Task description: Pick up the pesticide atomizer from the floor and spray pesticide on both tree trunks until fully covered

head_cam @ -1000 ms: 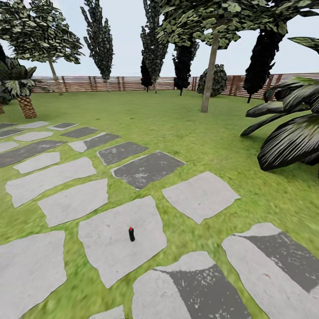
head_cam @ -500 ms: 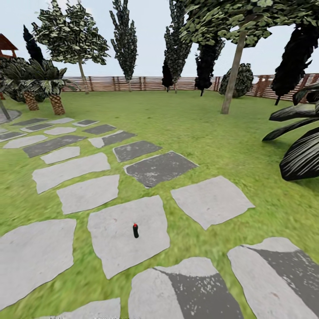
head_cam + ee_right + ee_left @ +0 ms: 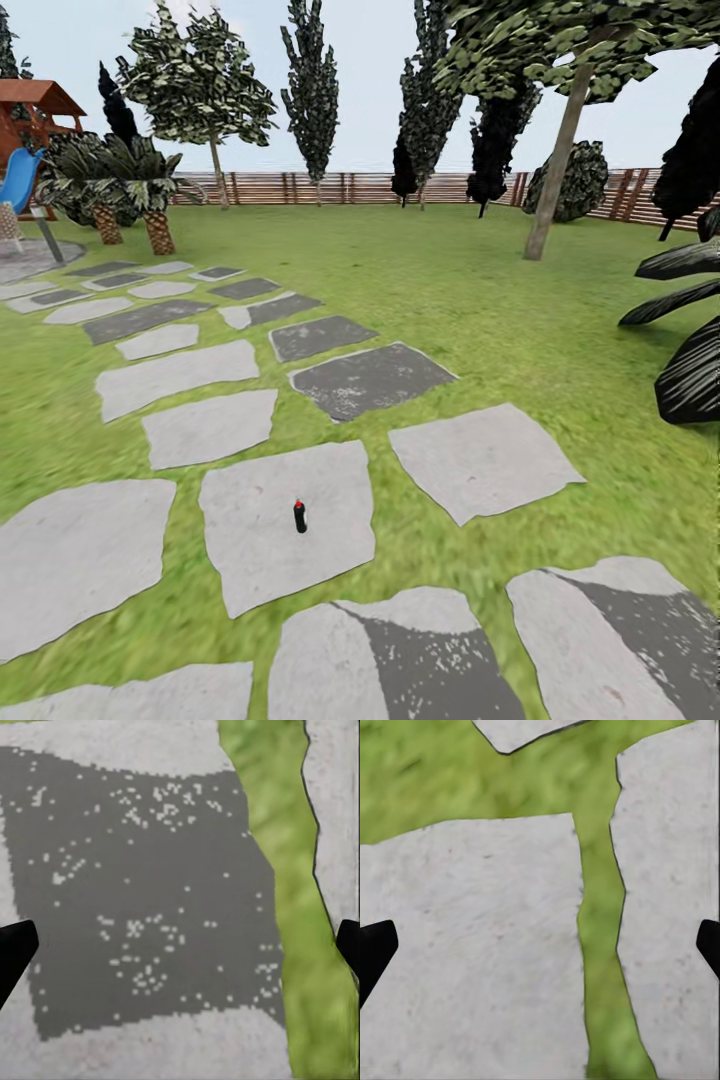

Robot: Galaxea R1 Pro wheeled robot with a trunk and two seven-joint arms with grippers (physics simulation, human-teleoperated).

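The pesticide atomizer [image 3: 299, 516] is too small to show its white patch. At 3 o'clock the dark palm leaves [image 3: 690, 340] are cut off. Both pincers show only the black fingertips [image 3: 375, 949] at the edges.

Left claw [image 3: 540, 945] spread wide, with only the two dark fingertips [image 3: 375, 949] peeking in at opposite edges of the left wrist view, nothing between them, pointed straight down at the ground. Right claw [image 3: 180, 945] posed the same way: fingertips [image 3: 15, 949] far apart at the two edges of the right wrist view, gap empty, aimed downward. Both held clear of the ground, touching nothing. Too little of either arm visible to tell joint pose.
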